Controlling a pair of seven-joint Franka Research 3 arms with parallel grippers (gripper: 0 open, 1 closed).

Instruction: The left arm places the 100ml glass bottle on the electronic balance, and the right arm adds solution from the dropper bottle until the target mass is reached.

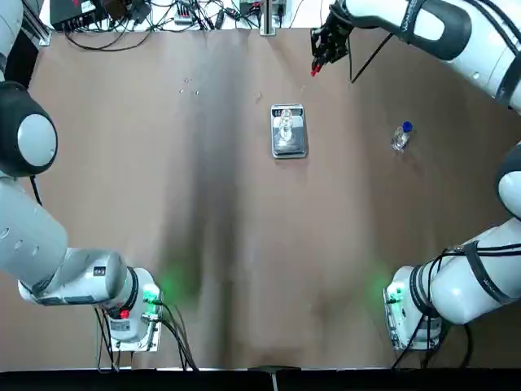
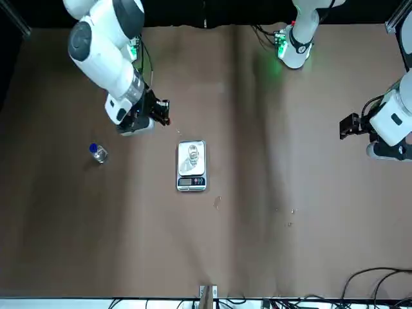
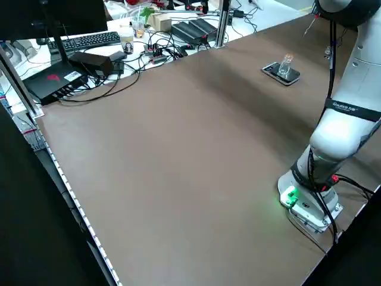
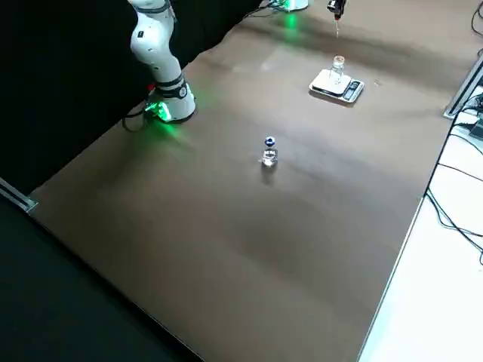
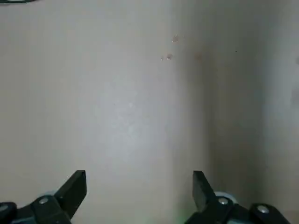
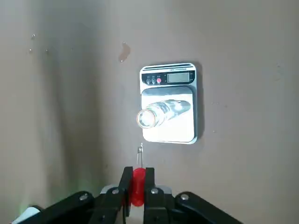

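The electronic balance [image 1: 289, 147] lies at mid-table, and the 100ml glass bottle [image 1: 286, 125] stands upright on its pan. The dropper bottle [image 1: 401, 138], clear with a blue collar and no red top, stands on the table to the balance's right. My right gripper [image 1: 318, 63] hovers beyond the balance's far end, shut on the red dropper bulb [image 6: 138, 185]. The bulb's glass tip [image 6: 140, 150] points down, just short of the pan's edge [image 6: 169, 136]. My left gripper [image 5: 139, 179] hangs open over bare table at the left side, holding nothing.
Cables and electronics [image 1: 163, 15] line the table's far edge. A few small droplets [image 1: 189, 85] dot the table left of the balance, and a small wet mark [image 6: 123, 51] lies near its display end. Both arm bases [image 1: 134, 314] glow green at the near edge.
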